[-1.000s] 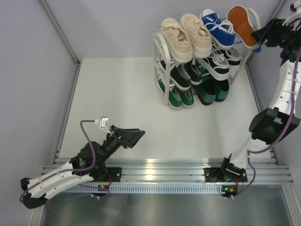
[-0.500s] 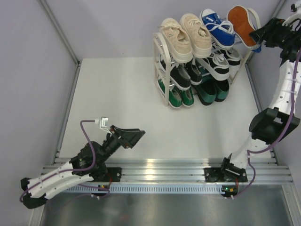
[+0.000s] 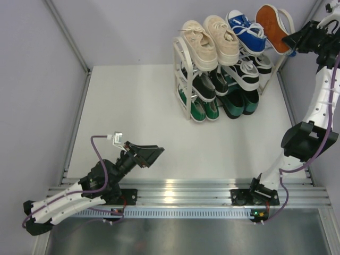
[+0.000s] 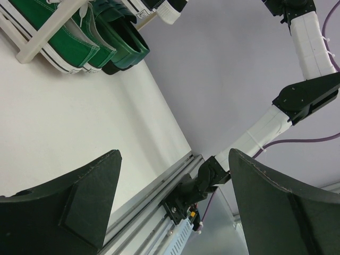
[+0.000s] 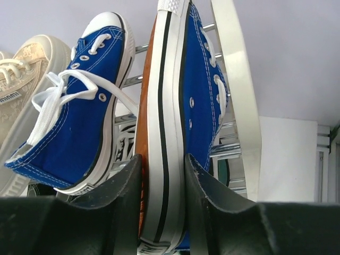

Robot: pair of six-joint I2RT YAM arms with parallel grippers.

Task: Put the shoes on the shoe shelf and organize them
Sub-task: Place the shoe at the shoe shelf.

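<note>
The shoe shelf (image 3: 183,79) stands at the back right, loaded with shoes. Cream sneakers (image 3: 210,37) and one upright blue sneaker (image 3: 245,31) rest on the top tier. A second blue sneaker (image 3: 273,29) stands on its side at the top tier's right end, orange sole showing. My right gripper (image 3: 293,41) is shut on its heel; in the right wrist view the fingers (image 5: 127,186) press both sides of the white sole (image 5: 164,106). Black (image 3: 204,85), striped (image 3: 244,71), green (image 3: 196,109) and dark green (image 3: 239,103) shoes fill the lower tiers. My left gripper (image 3: 154,154) hangs open near the front.
The shelf's cream right end frame (image 5: 239,95) rises just right of the held sneaker, with the side wall (image 3: 308,85) close behind my right arm. A metal rail (image 3: 175,194) runs along the table's near edge. The left wrist view shows green sneakers (image 4: 58,37) and loafers (image 4: 125,45).
My right gripper's jaws have closed from wide apart onto the heel of the tipped blue sneaker, which has shifted slightly. The left arm has stayed put.
</note>
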